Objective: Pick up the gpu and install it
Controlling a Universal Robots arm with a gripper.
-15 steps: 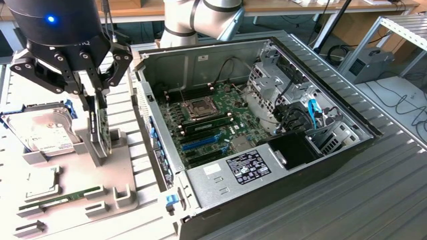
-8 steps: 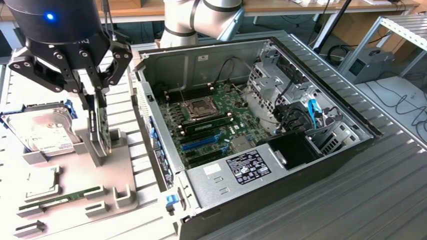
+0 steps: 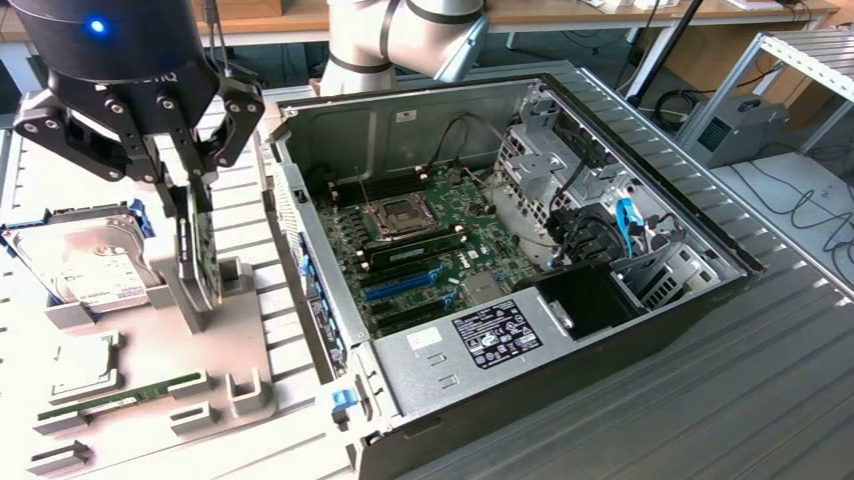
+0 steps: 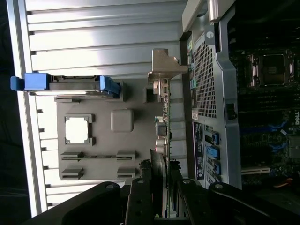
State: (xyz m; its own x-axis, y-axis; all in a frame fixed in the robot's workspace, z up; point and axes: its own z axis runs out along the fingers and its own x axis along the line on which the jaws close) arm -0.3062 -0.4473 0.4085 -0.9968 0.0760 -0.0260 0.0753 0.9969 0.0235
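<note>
Gpu (image 3: 200, 255) (image 4: 162, 126) — upright with a long edge down, held in the air above the grey holder tray (image 3: 256, 345) (image 4: 136, 140), along the tray's edge nearest the open computer case (image 3: 441, 85). Claw (image 3: 187, 195) (image 4: 161, 199) — clamped on the card's upper edge, one finger either side. Hard drive (image 3: 87, 262) at the tray's opposite edge.

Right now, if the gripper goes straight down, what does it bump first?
Most likely the gray holder, with the lower edge of the gpu held in the gripper; depth is hard to judge.
</note>
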